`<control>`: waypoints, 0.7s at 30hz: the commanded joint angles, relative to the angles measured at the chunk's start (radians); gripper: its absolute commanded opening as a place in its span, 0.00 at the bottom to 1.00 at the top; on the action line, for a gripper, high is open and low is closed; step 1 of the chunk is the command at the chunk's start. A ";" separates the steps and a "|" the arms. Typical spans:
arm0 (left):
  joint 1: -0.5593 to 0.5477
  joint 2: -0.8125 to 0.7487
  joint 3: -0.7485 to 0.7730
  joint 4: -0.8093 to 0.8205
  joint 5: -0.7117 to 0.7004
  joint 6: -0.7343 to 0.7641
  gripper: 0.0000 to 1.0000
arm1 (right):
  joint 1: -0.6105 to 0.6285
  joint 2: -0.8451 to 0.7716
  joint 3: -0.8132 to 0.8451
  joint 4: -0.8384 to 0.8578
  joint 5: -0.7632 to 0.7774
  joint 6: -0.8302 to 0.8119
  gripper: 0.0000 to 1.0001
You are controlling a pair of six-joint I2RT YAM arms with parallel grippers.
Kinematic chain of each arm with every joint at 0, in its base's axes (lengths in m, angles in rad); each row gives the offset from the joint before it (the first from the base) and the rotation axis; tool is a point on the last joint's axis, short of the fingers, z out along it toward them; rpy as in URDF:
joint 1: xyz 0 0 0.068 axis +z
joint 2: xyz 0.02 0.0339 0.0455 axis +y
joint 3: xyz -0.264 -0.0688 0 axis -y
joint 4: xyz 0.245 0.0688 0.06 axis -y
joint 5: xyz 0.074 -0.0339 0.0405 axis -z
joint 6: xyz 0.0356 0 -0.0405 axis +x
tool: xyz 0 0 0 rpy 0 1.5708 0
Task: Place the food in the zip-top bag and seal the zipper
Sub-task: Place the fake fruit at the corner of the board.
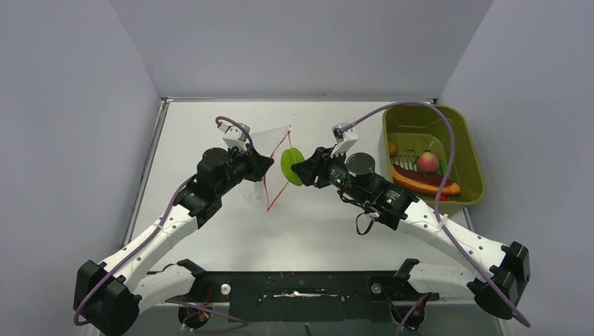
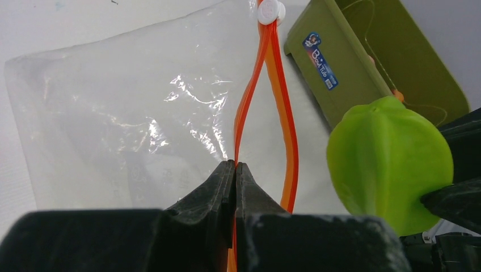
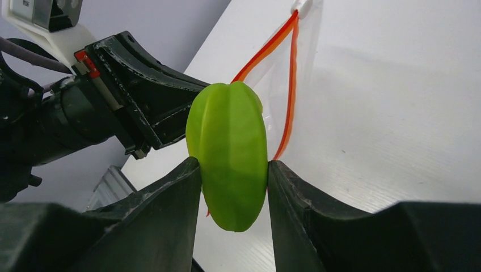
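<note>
The clear zip-top bag (image 2: 130, 113) hangs over the white table with its mouth spread open. Its red-orange zipper (image 2: 286, 130) splits into two strips (image 1: 277, 171). My left gripper (image 2: 235, 165) is shut on the near strip of the zipper and holds that lip up. My right gripper (image 3: 231, 167) is shut on a green star fruit (image 3: 230, 153), which hangs just right of the bag's mouth (image 1: 292, 166). More food lies in the olive-green tub: a pink-red ball fruit (image 1: 427, 162) and a brown-red slab (image 1: 424, 183).
The olive-green tub (image 1: 473, 157) stands at the right back of the table, a purple cable arching over it. Grey walls enclose the table on three sides. A white slider tab (image 2: 271, 11) sits at the zipper's far end.
</note>
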 commanded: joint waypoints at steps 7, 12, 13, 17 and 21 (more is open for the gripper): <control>-0.008 -0.110 -0.018 0.071 0.069 -0.029 0.00 | 0.054 0.099 0.030 0.143 0.110 0.144 0.31; -0.007 -0.135 -0.035 0.073 0.097 -0.030 0.00 | 0.057 0.105 0.009 0.132 0.181 0.172 0.30; -0.008 -0.136 -0.037 0.077 0.108 -0.030 0.00 | 0.056 0.107 0.007 0.124 0.190 0.178 0.30; -0.008 -0.139 -0.043 0.097 0.143 -0.035 0.00 | 0.056 0.115 -0.006 0.122 0.200 0.212 0.30; -0.009 -0.131 -0.043 0.107 0.166 -0.039 0.00 | 0.057 0.136 -0.008 0.134 0.201 0.226 0.31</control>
